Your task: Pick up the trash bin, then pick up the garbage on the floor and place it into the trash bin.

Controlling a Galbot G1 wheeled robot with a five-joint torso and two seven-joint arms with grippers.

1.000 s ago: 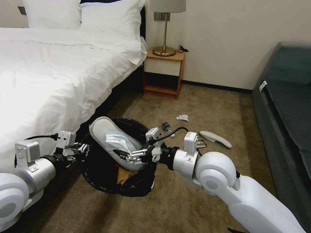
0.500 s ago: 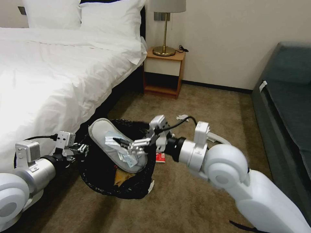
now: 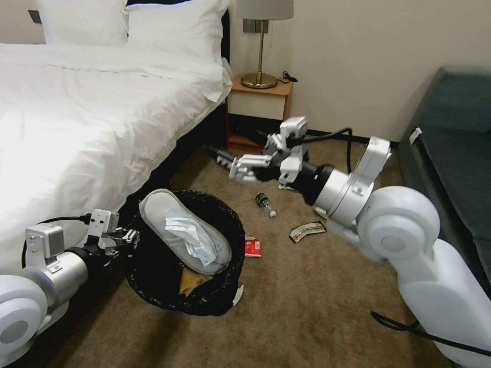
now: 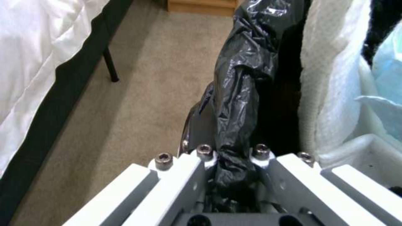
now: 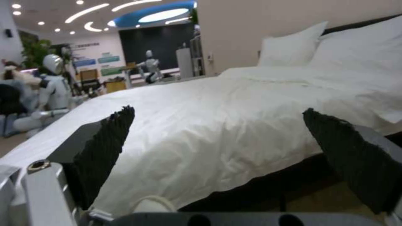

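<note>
Carpet point(image 3: 307, 306) runs between a white bed point(image 3: 76, 112) on the left and a dark sofa point(image 3: 450, 153) on the right, with a nightstand point(image 3: 258, 115) at the far wall. Near the bed's edge, the bin point(image 3: 153, 286) hangs tilted with its mouth turned up and right, probably so litter can be dropped in from the open floor side. A white slipper point(image 3: 153, 209) lies across its mouth with a pale blue face mask point(image 3: 192, 237) on top.

At the bin's left rim, the left gripper point(image 4: 232, 163) pinches a fold of the black liner, which is what carries the bin.

Further right, a red wrapper point(image 3: 252, 247) lies on the floor, then a green bottle point(image 3: 263, 201) and a yellow-silver wrapper point(image 3: 307, 231). The right gripper point(image 3: 225, 161) hovers beyond the bottle, empty, fingers point(image 5: 105, 147) spread wide, pointing toward the bed.
</note>
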